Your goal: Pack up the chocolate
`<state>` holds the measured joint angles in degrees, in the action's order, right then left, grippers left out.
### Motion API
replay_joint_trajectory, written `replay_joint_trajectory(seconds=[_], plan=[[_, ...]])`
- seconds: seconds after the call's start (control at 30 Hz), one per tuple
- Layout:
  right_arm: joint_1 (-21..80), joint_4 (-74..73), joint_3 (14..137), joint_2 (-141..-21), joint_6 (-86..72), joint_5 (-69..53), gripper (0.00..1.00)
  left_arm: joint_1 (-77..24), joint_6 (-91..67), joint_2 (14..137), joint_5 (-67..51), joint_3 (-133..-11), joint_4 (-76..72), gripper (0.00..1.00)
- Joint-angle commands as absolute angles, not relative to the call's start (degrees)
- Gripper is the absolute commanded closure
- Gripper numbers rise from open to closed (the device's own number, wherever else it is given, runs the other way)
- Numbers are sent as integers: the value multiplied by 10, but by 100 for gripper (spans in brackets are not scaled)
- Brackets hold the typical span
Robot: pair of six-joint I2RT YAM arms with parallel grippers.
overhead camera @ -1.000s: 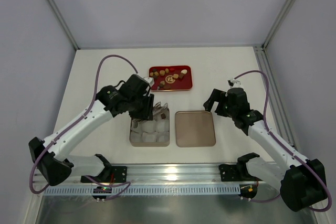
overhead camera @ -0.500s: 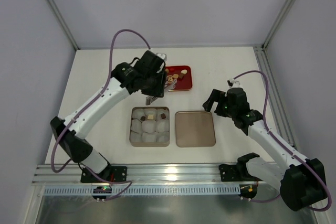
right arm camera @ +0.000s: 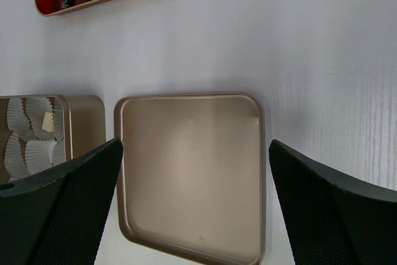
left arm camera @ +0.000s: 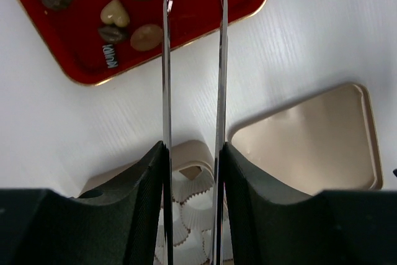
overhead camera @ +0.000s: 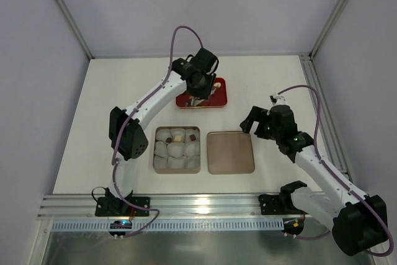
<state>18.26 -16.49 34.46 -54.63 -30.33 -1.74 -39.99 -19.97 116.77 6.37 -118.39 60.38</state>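
Several small brown, tan and cream chocolates [left arm camera: 147,36] lie in the red tray [overhead camera: 218,99]. My left gripper [overhead camera: 197,91] hangs over that tray, shut on long metal tweezers [left arm camera: 166,60]. The tweezers' arms stand apart with nothing between their tips. The gold tin [overhead camera: 177,167] holds white paper cups. Three chocolates sit in its back row: brown [overhead camera: 167,137], tan [overhead camera: 178,138] and dark [overhead camera: 193,136]. My right gripper [overhead camera: 255,120] is open and empty, just right of the lid [overhead camera: 230,152], which fills the space between its fingers in the right wrist view [right arm camera: 192,172].
The tin's flat gold lid lies upside down right of the tin. The tin's corner with paper cups [right arm camera: 28,147] shows in the right wrist view. Frame posts and walls border the white table.
My left arm has swung from over the tin back to the red tray at the rear. Three chocolates now show in the tin's back row. The right arm has not moved.
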Motion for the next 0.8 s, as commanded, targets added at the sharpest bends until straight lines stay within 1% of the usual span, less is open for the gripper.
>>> replay_joint_trajectory(seconds=[0.0, 0.2, 0.37, 0.77], plan=[[182, -175, 362, -526, -297, -18, 0, -399, -170, 1194, 66, -1229, 567, 60], [181, -192, 365, -513, -292, -14, 0, -399, -162, 1242, 86, -1270, 556, 59], [182, -200, 368, -507, -287, -11, 0, -400, -150, 1257, 82, -1268, 532, 59], [182, -204, 366, -505, -283, -5, 0, -400, -144, 1282, 100, -1268, 526, 60]])
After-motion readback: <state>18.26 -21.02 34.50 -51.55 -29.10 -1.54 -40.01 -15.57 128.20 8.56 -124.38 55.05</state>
